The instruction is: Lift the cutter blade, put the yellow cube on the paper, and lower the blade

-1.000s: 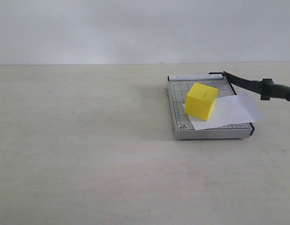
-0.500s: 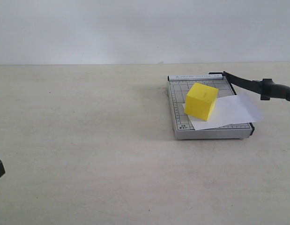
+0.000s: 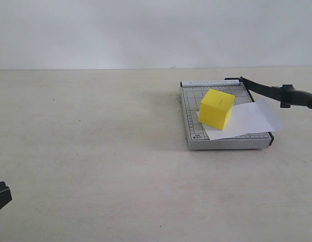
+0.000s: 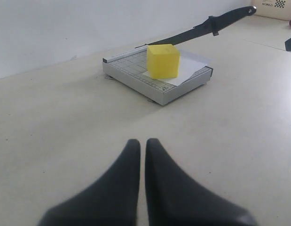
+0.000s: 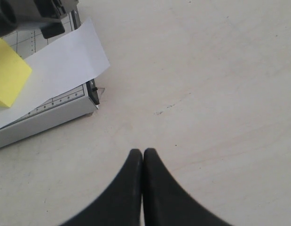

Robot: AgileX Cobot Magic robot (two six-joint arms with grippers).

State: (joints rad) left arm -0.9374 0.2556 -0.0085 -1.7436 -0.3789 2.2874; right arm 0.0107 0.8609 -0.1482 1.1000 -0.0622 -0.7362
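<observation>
Here's the picture: the cutter blade is standing up off the trimmer, hinged at the far corner. Its thick handle hangs out over the worktop on the right. The yellow cube sits on the paper, and the paper lies across the trimmer with one corner poking out past the cutting edge. So it looks like the blade coming down is the job that's left.

Both arms are well back. The left jaws are pressed together on nothing, low over bare worktop and well apart from the trimmer. The right jaws are together too, also empty, near the trimmer's front corner.

Now, how will that blade handle? It looks a stiff, rigid lever that swings only about its hinge. The place to take it is the rounded handle end, far from the hinge, where a light push should do the most. Keep off the thin edge; that's likely sharp and narrow to hold.

The cube seems to sit inside the blade's line, though from here that's hard to be sure of. It reads as light, so a knock could shift it. The paper is thin and loose, and could slide with it.
</observation>
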